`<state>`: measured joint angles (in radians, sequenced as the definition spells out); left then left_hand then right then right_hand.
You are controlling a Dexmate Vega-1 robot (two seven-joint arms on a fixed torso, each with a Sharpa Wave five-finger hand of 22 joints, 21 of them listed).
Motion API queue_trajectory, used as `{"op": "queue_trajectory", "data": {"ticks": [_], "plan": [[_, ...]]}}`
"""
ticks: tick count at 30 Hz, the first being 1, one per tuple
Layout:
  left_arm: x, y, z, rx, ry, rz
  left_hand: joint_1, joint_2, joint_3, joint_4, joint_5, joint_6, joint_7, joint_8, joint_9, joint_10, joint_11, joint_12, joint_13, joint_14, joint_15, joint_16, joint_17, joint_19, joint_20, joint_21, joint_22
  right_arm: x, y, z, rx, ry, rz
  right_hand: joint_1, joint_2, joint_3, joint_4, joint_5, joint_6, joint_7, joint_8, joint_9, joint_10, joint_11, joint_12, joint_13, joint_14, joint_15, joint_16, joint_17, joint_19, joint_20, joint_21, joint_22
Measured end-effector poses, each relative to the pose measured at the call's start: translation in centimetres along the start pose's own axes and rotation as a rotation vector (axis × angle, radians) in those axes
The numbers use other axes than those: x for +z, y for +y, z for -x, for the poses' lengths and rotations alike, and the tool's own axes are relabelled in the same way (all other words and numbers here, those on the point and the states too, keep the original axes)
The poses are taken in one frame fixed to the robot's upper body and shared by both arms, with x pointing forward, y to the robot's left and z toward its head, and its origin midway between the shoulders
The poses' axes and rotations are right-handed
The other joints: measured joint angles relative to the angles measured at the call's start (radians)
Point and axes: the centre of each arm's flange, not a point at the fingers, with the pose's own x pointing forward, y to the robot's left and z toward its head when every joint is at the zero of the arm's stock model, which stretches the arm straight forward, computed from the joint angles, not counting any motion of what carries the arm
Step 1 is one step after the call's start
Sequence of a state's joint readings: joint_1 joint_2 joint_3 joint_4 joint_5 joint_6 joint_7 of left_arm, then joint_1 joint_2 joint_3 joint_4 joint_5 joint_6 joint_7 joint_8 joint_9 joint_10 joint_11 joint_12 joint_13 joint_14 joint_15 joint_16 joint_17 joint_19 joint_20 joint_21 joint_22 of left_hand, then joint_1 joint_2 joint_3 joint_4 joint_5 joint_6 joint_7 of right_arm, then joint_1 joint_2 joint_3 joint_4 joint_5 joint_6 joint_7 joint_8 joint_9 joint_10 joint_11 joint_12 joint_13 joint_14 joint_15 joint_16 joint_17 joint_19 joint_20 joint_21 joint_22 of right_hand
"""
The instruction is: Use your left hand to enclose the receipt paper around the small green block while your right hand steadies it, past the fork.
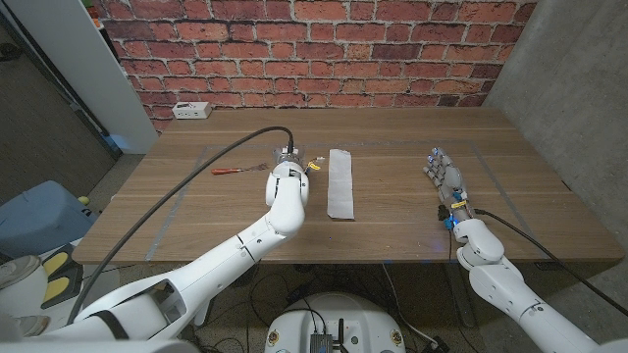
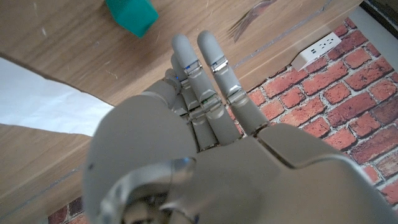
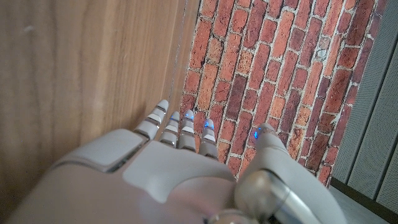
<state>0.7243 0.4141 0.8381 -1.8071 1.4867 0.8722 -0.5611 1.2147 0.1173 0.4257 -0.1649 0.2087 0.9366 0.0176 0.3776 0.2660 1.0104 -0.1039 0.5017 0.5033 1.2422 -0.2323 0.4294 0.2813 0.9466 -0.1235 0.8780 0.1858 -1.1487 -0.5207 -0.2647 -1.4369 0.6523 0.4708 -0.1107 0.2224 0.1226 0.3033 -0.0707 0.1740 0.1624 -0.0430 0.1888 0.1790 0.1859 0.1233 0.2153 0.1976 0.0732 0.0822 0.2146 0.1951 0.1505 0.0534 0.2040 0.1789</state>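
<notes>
White receipt paper (image 1: 340,183); teal-green block (image 2: 131,15); red-handled fork (image 1: 237,170); red brick wall (image 1: 324,54); brown wood table (image 1: 392,211)

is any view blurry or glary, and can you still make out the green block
Head view: sharp, even light, no glare, but the left hand hides most of the block. Left wrist view: the hand is soft up close, while the green block and receipt paper stay clear. Right wrist view: right hand slightly blurred.
</notes>
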Motion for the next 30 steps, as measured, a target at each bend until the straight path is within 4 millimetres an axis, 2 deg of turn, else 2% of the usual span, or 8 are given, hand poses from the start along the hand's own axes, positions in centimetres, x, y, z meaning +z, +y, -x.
{"op": "queue_trajectory", "data": {"ticks": [9,12,14,16,19,24,28,30], "plan": [[-0.1,1.5,0.4,0.08,-0.037,0.012,0.0,0.0,0.004,0.004,0.0,0.002,-0.002,0.0,0.009,0.0,0.0,0.005,0.013,0.0,0.001,-0.008,0.006,-0.006,-0.006,0.0,0.0,0.1,-0.2,0.3,-0.007,-0.011,-0.005,0.0,0.0,0.0,0.0,0.0,0.0,0.0,0.0,0.0,0.0,0.0,0.0,0.0,0.0,0.0,0.0,0.0,0.0,0.0,0.0,0.0],[0.0,1.7,0.3,0.077,-0.053,0.01,-0.03,-0.011,-0.001,0.018,0.0,0.004,-0.004,0.001,0.015,-0.022,-0.01,0.001,0.021,-0.045,0.015,-0.036,0.012,-0.032,0.006,0.011,0.0,0.1,-0.3,0.5,-0.008,-0.012,-0.007,0.0,0.0,0.0,0.0,0.0,0.0,0.0,0.0,0.0,0.0,0.0,0.0,0.0,0.0,0.0,0.0,0.0,0.0,0.0,0.0,0.0],[0.1,2.2,0.2,0.081,-0.059,0.007,-0.107,-0.034,-0.029,0.045,-0.013,-0.042,-0.027,-0.035,0.03,-0.094,-0.007,-0.034,0.013,-0.121,0.018,-0.075,0.011,-0.049,0.019,0.017,-0.002,0.1,-0.3,0.6,-0.01,-0.014,-0.008,0.0,0.0,0.0,0.0,0.0,0.0,0.0,0.0,0.0,0.0,0.0,0.0,0.0,0.0,0.0,0.0,0.0,0.0,0.0,0.0,0.0],[0.3,2.4,0.2,0.06,-0.066,-0.005,-0.211,-0.073,-0.066,0.079,-0.024,-0.145,-0.057,-0.104,0.009,-0.163,0.017,-0.083,-0.015,-0.202,0.04,-0.12,-0.003,-0.064,0.035,0.017,-0.007,0.1,-0.3,0.8,-0.012,-0.014,-0.01,0.0,0.0,0.0,0.0,0.0,0.0,0.0,0.0,0.0,0.0,0.0,0.0,0.0,0.0,0.0,-0.004,0.0,0.0,0.0,0.0,0.0],[0.4,3.1,0.2,0.024,-0.066,-0.019,-0.34,-0.115,-0.115,0.116,-0.03,-0.262,-0.104,-0.17,-0.025,-0.269,0.051,-0.161,-0.048,-0.321,0.088,-0.175,-0.023,-0.088,0.079,0.003,-0.011,0.1,-0.4,1.0,-0.015,-0.015,-0.011,0.0,0.0,0.0,0.0,0.0,0.0,0.0,0.0,0.0,0.0,0.0,0.0,0.0,0.0,0.0,-0.004,0.0,0.0,0.0,0.0,0.0],[0.2,3.1,0.4,-0.079,-0.067,-0.028,-0.453,-0.15,-0.155,0.143,-0.032,-0.385,-0.146,-0.194,-0.05,-0.423,0.089,-0.259,-0.075,-0.509,0.149,-0.229,-0.04,-0.177,0.174,-0.065,-0.014,0.0,-0.4,1.3,-0.019,-0.015,-0.013,0.0,0.0,0.0,0.0,0.0,0.0,0.0,0.0,0.0,0.0,0.0,0.0,0.0,0.0,0.0,-0.004,0.0,0.0,0.0,0.0,0.0],[-0.1,3.3,0.6,-0.15,-0.079,-0.029,-0.459,-0.151,-0.156,0.117,-0.032,-0.459,-0.173,-0.197,-0.058,-0.525,0.099,-0.3,-0.085,-0.655,0.195,-0.246,-0.054,-0.279,0.256,-0.132,-0.014,0.1,-0.3,1.4,-0.019,-0.017,-0.014,0.0,0.0,0.0,0.0,0.0,0.0,0.0,0.0,0.0,0.0,0.0,0.0,0.0,0.0,0.0,-0.004,0.0,0.0,0.0,0.0,0.0],[-0.3,3.3,0.8,-0.196,-0.093,-0.03,-0.425,-0.156,-0.147,0.093,-0.032,-0.487,-0.181,-0.197,-0.062,-0.561,0.097,-0.306,-0.09,-0.707,0.208,-0.249,-0.061,-0.319,0.279,-0.159,-0.014,0.1,-0.3,1.5,-0.02,-0.017,-0.014,0.0,0.0,0.003,0.003,0.0,0.0,0.0,0.0,0.0,0.0,0.0,0.0,0.0,0.0,0.0,-0.004,0.0,0.0,0.0,0.0,0.0]]}}
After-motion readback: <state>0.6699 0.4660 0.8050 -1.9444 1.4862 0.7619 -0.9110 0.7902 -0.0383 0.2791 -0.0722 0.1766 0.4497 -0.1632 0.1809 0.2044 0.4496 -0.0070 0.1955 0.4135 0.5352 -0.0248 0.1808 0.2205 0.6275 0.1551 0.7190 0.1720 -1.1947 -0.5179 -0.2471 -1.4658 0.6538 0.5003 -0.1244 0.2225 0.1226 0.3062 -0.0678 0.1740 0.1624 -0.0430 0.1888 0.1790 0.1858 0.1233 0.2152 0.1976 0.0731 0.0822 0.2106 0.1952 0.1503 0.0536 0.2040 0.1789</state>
